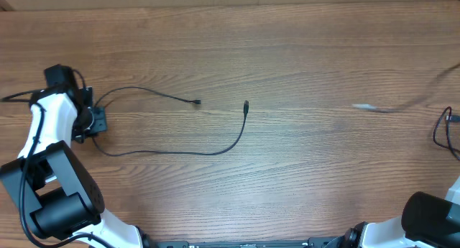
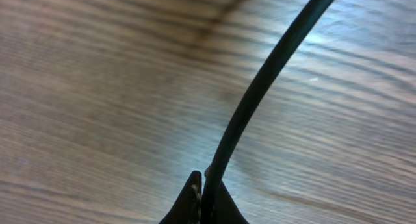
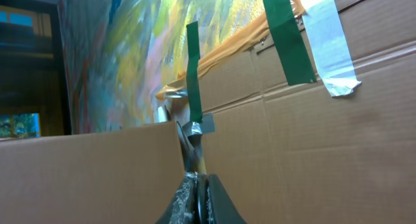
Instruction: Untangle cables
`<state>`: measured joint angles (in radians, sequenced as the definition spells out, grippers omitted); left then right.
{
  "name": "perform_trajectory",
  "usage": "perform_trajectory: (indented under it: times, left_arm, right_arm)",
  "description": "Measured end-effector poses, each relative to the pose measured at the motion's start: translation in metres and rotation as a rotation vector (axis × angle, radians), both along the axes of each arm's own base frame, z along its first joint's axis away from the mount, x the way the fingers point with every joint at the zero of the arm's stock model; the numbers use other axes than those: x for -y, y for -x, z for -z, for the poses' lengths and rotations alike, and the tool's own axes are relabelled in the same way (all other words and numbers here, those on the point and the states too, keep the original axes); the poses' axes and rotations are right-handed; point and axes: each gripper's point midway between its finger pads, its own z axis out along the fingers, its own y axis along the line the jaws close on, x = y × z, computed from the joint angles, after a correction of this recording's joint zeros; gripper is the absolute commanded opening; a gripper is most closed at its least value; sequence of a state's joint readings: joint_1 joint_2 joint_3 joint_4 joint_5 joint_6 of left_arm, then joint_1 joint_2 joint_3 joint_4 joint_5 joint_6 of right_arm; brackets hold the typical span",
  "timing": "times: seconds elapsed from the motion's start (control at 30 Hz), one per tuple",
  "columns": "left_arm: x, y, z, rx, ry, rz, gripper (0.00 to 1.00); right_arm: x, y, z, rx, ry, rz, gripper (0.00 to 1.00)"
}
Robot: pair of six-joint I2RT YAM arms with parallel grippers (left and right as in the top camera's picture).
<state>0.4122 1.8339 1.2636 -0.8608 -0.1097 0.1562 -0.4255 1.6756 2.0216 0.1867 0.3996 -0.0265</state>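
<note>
Left claw (image 2: 203, 201) is clamping a thin black cable (image 1: 165, 153) just above the bench (image 1: 287, 47). The cable is looping out to the right, its two plug ends lying near each other but apart. A second cable (image 1: 366, 106) is lying far right. Right claw (image 3: 198, 199) is clenched on nothing visible, facing taped cardboard boxes (image 3: 312, 139).

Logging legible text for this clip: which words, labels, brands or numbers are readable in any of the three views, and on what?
None: no text is readable in any view.
The cable, wooden table, cardboard boxes and green tape show no print.
</note>
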Motion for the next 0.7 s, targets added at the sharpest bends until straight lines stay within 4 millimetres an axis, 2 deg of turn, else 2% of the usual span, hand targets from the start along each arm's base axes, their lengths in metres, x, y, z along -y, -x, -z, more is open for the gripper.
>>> perform_trajectory:
  times: [0.07, 0.17, 0.3, 0.4, 0.7]
  left_arm:
    - [0.001, 0.000, 0.001, 0.013, 0.031, -0.007, 0.04]
    - [0.015, -0.007, 0.001, 0.045, 0.105, 0.040, 0.04]
    - [0.052, -0.022, -0.001, 0.101, 0.226, 0.206, 0.04]
    - [0.086, -0.032, -0.004, 0.125, 0.285, 0.334, 0.04]
    - [0.187, -0.042, -0.009, 0.143, 0.391, 0.671, 0.04]
  right_arm:
    - [0.001, -0.002, 0.003, -0.013, -0.006, -0.001, 0.04]
    - [0.002, -0.007, 0.010, -0.046, -0.019, -0.008, 0.04]
    - [0.000, -0.014, 0.016, -0.076, -0.024, -0.036, 0.04]
    - [0.002, -0.027, 0.028, -0.114, -0.034, -0.059, 0.04]
    - [0.025, -0.092, 0.107, -0.256, -0.147, -0.117, 0.04]
